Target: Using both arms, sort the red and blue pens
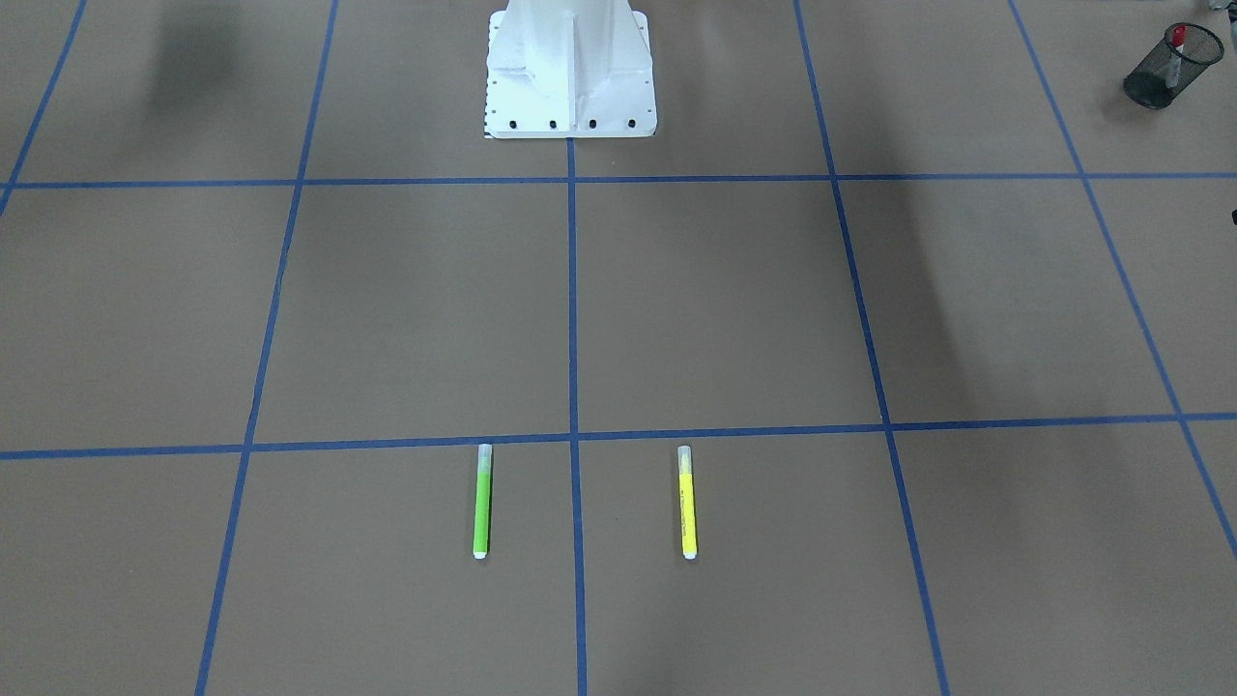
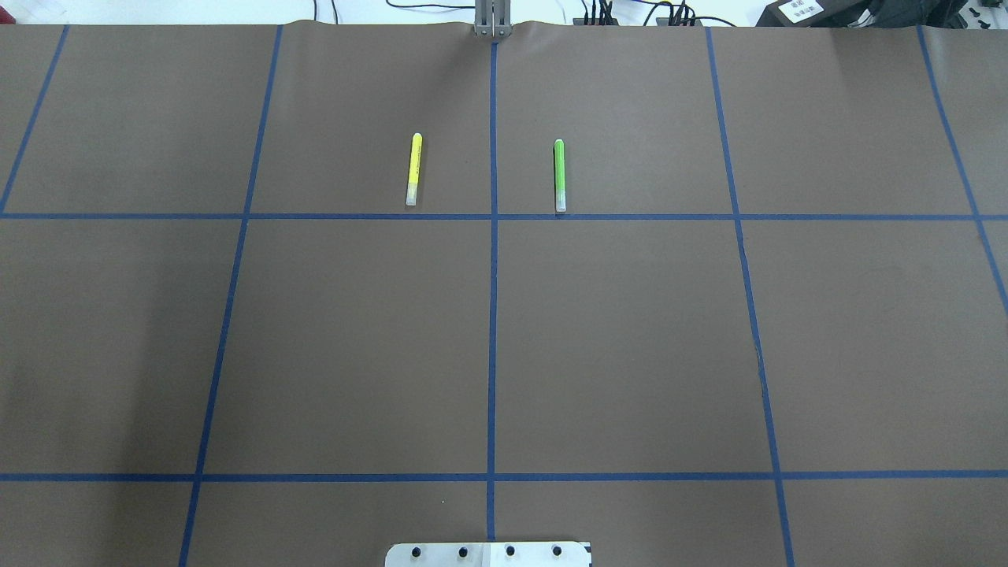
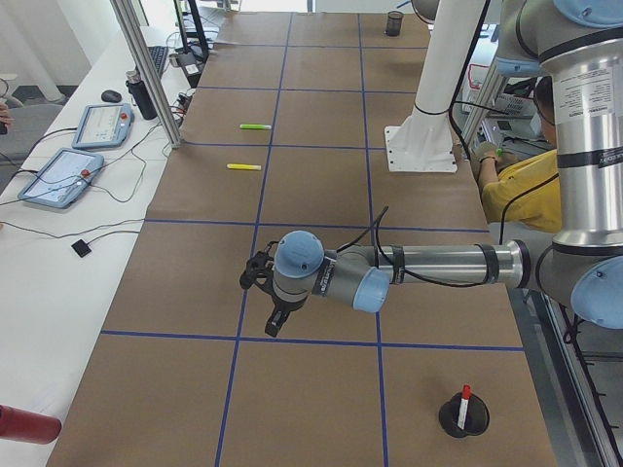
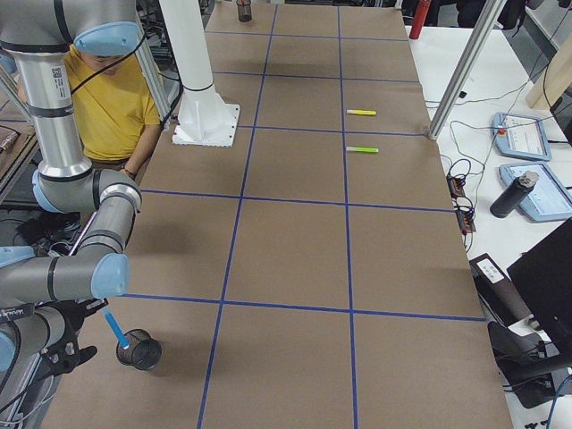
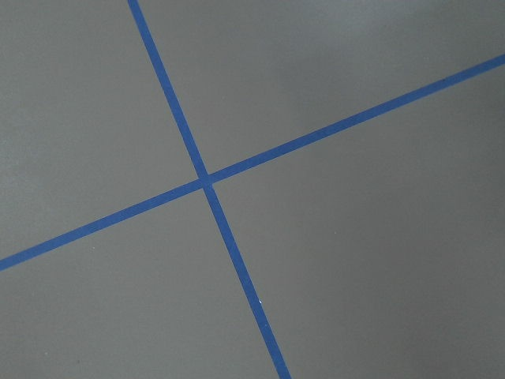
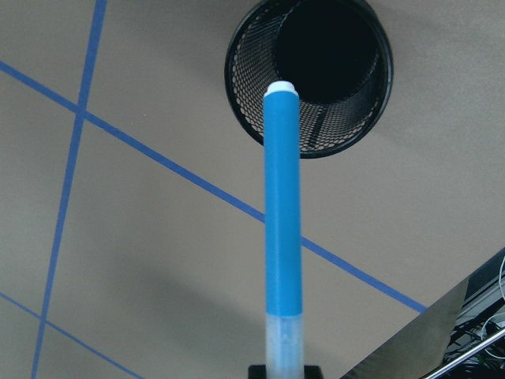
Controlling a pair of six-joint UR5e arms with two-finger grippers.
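Observation:
My right gripper [image 6: 282,369] is shut on the clear-capped end of the blue pen [image 6: 282,213]. The pen's white tip hangs tilted over the mouth of a black mesh cup [image 6: 309,118]. The exterior right view shows this blue pen [image 4: 114,328] at the cup's [image 4: 140,351] rim. The red pen [image 1: 1177,39] stands in another mesh cup [image 1: 1169,68] at the table corner on my left side. My left gripper [image 3: 273,316] hovers over a tape crossing with no pen near it. It shows only in the exterior left view, so I cannot tell its state.
A green marker [image 2: 560,175] and a yellow marker [image 2: 413,169] lie parallel on the far side of the table. The white pedestal [image 1: 570,68] stands at the near edge. A person in a yellow shirt [image 4: 107,98] sits behind the robot.

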